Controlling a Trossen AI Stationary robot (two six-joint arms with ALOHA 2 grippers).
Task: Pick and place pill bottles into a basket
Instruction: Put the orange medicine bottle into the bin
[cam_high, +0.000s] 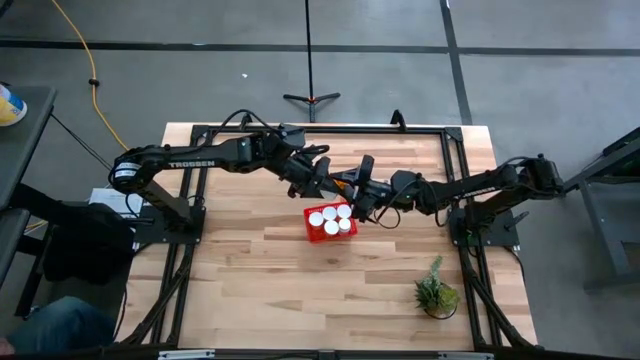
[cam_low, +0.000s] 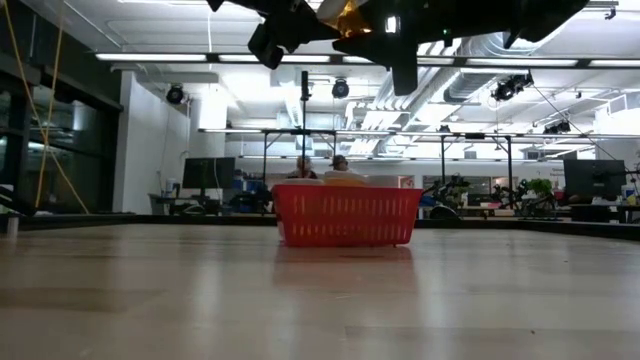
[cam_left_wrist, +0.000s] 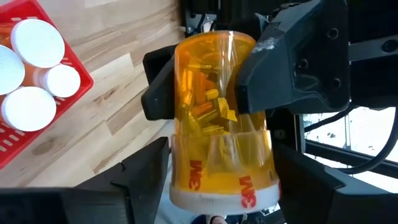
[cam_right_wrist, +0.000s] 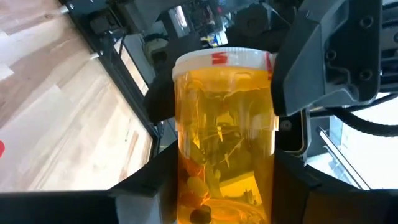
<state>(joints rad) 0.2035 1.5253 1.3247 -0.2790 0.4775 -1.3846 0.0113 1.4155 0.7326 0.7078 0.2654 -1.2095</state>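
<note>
Above the table, the left end effector and the right end effector both pinch one pill bottle. Five white-capped bottles already sit inside the red basket, so this task looks mostly done.

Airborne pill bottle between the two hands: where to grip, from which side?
Probably grip the pill bottle across its straight orange wall, fingers on opposite round sides, coming in along its axis from an end. The right hand holds the base end that way; the left hand sits at the white cap end.
</note>
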